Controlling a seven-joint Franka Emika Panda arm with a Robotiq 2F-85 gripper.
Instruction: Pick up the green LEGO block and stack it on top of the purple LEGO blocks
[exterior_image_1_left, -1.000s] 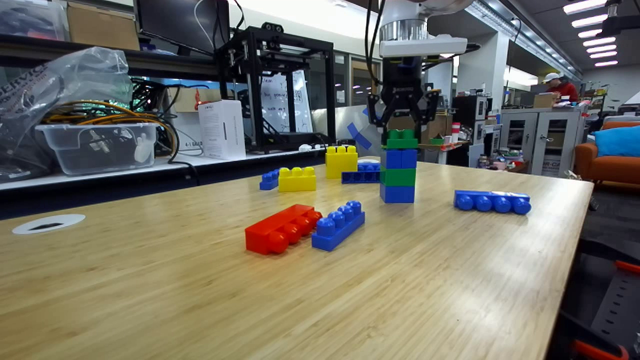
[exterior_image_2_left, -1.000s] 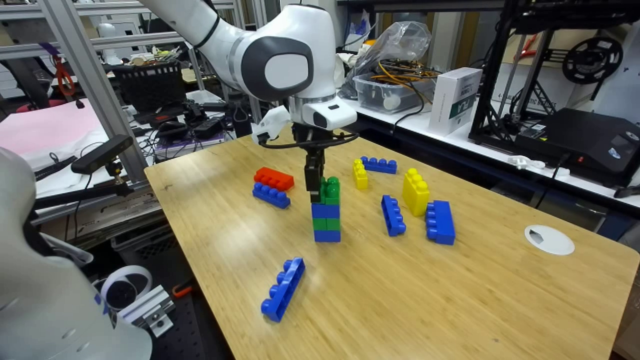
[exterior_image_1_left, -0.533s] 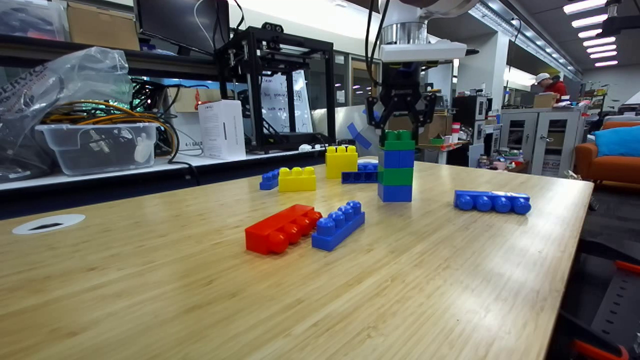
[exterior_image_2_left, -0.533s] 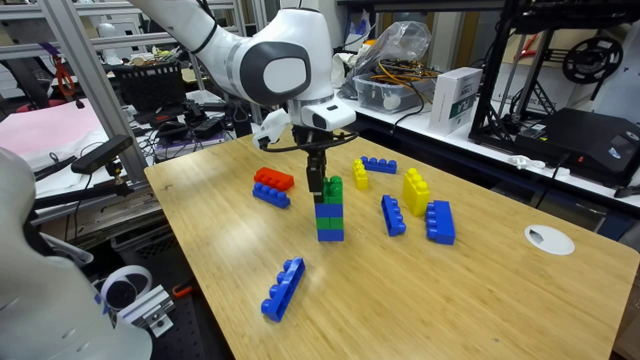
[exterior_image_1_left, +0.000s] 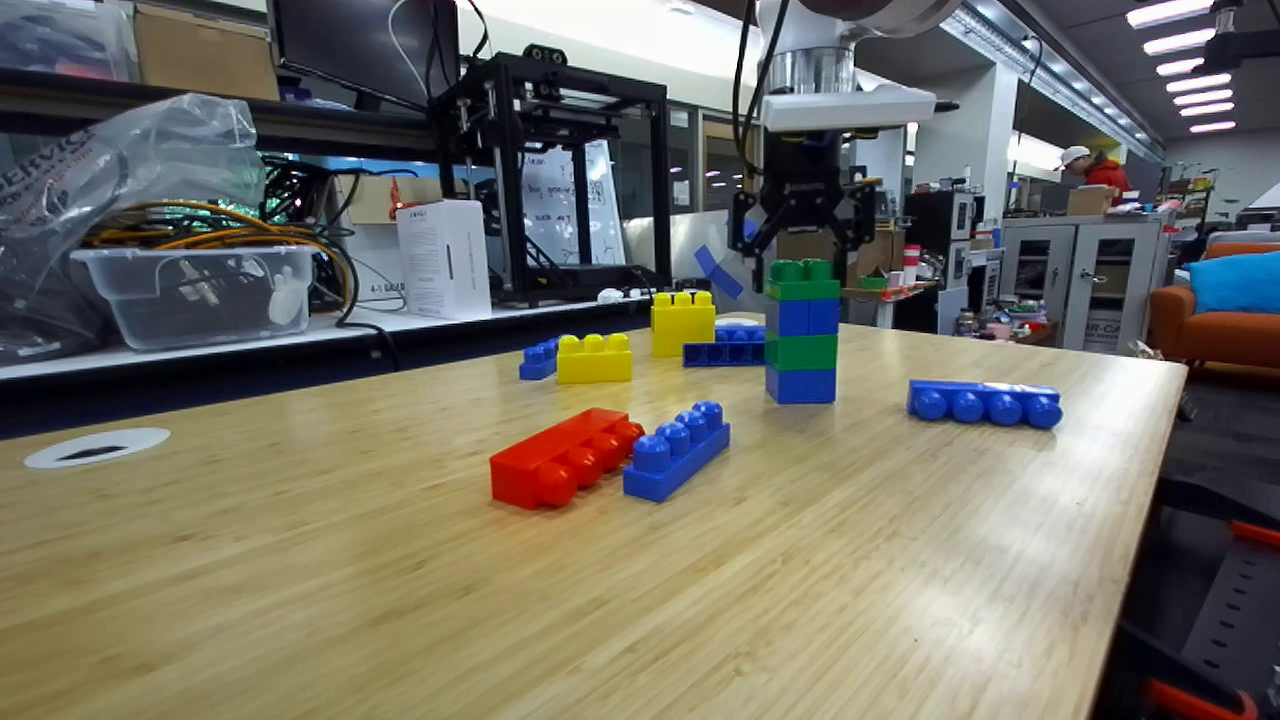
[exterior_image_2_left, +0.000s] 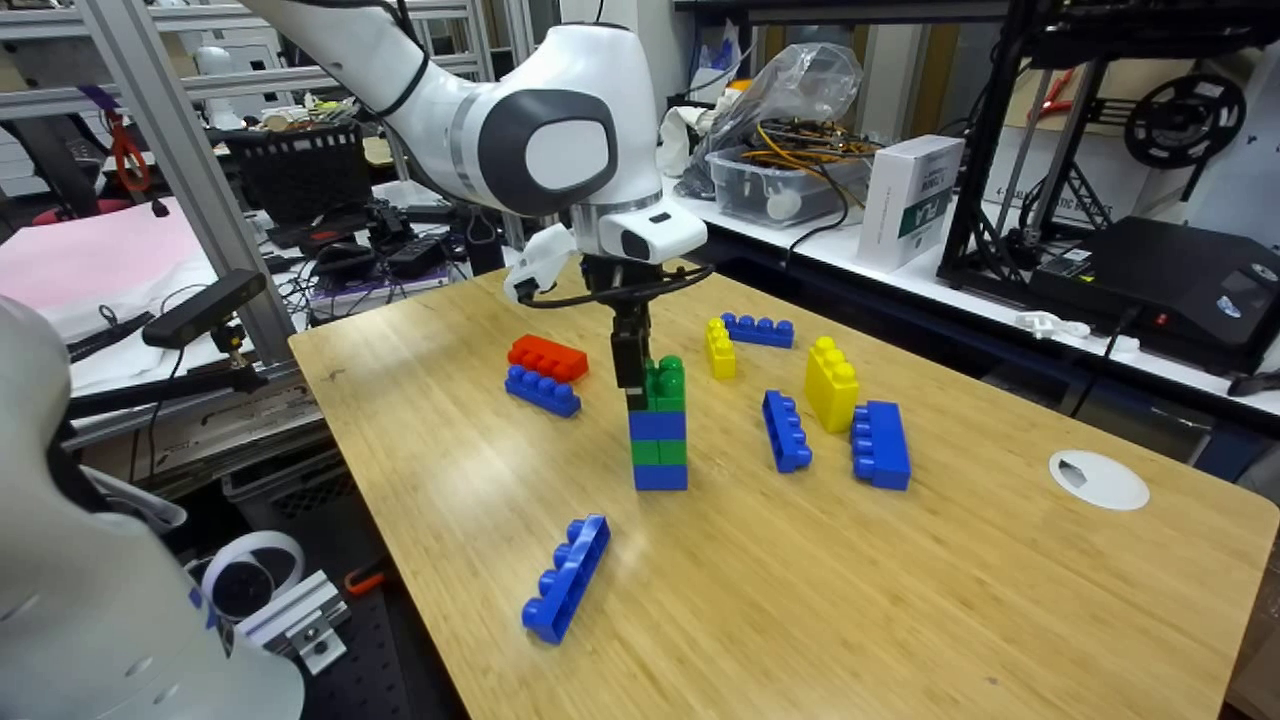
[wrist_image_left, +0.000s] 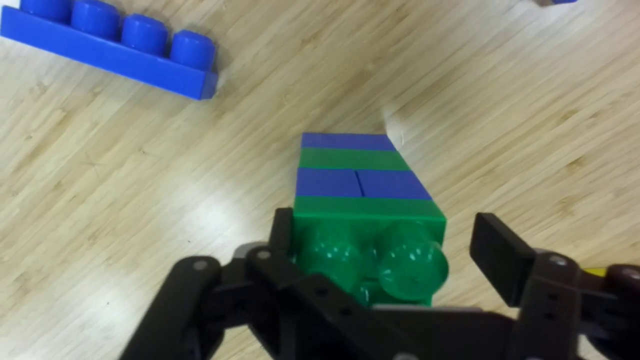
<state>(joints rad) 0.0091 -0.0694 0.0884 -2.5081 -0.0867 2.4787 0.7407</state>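
Observation:
The green LEGO block (exterior_image_1_left: 803, 289) sits on top of an upright tower, directly on the purple LEGO blocks (exterior_image_1_left: 802, 317). Below them come another green layer and a blue-violet bottom layer, which stands on the table. The green block also shows in the other outside camera's exterior view (exterior_image_2_left: 668, 390) and in the wrist view (wrist_image_left: 370, 207). My gripper (wrist_image_left: 390, 245) is open around the top block. In the wrist view its left finger is against or very close to the block's side, while the right finger is clearly apart from it. Part of the block's near side is hidden by the gripper.
A long blue brick (exterior_image_1_left: 985, 404) lies near the tower. A red brick (exterior_image_1_left: 560, 458) and a blue brick (exterior_image_1_left: 678, 453) lie side by side. A tall yellow brick (exterior_image_2_left: 831, 385), a small yellow brick (exterior_image_2_left: 720, 348) and more blue bricks (exterior_image_2_left: 880, 445) lie on the wooden table (exterior_image_2_left: 800, 600).
The tower has shifted slightly on the table. My fingers stand a little wider apart around the top block than before.

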